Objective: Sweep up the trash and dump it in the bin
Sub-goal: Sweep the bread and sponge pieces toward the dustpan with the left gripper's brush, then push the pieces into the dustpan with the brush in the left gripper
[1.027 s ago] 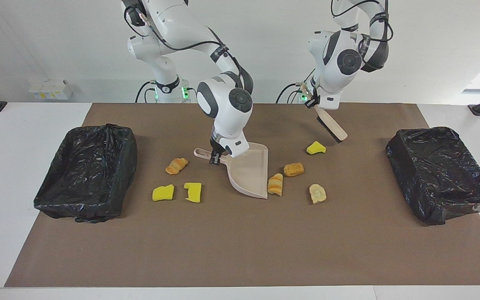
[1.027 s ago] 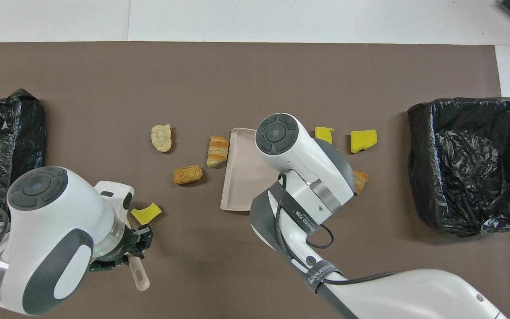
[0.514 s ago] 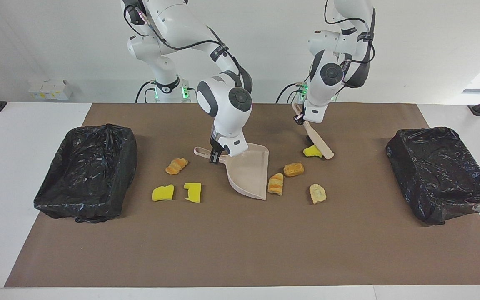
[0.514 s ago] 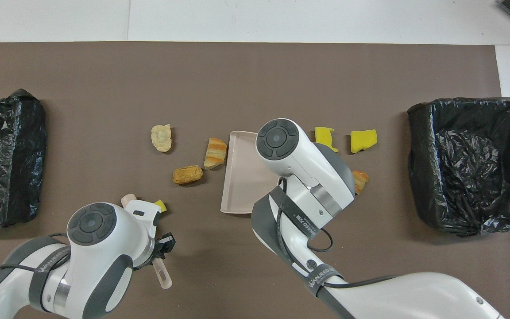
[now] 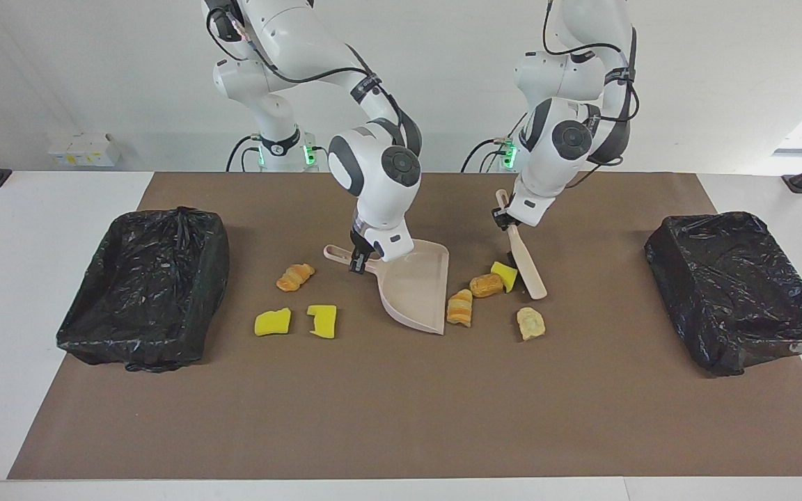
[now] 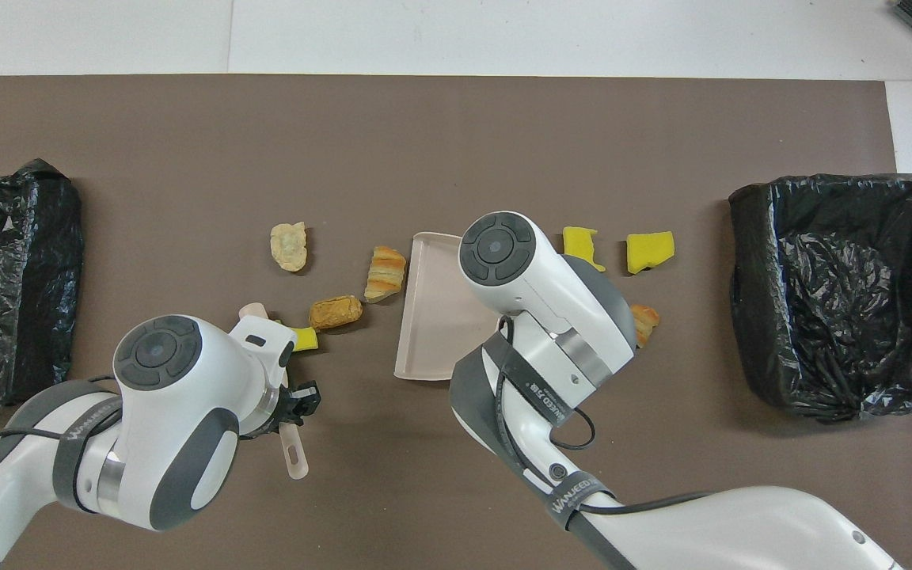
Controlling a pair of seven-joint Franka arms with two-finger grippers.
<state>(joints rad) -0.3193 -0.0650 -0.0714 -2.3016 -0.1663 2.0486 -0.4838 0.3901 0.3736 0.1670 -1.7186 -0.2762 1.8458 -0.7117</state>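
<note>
The left gripper (image 5: 505,221) is clamped on the handle of the brush (image 5: 525,268), whose bristles press a yellow sponge chunk (image 5: 504,275) against a brown pastry (image 5: 487,284); the right gripper (image 5: 359,259) is pinched on the handle of the dustpan (image 5: 418,285), which rests on the brown mat (image 5: 401,403) with its open lip beside a striped croissant (image 5: 460,307). To sweep well, the brush should stay low and drive the pieces straight toward the lip while the pan stays flat on the bench, so nothing slides under it. The pale lump (image 5: 530,323) lies just off the brush's line and probably needs its own pass. Three more pieces, a croissant (image 5: 294,276) and two yellow chunks (image 5: 272,322) (image 5: 322,320), lie between the pan and the bin (image 5: 147,285) at the right arm's end. All are small, light and irregular.
</note>
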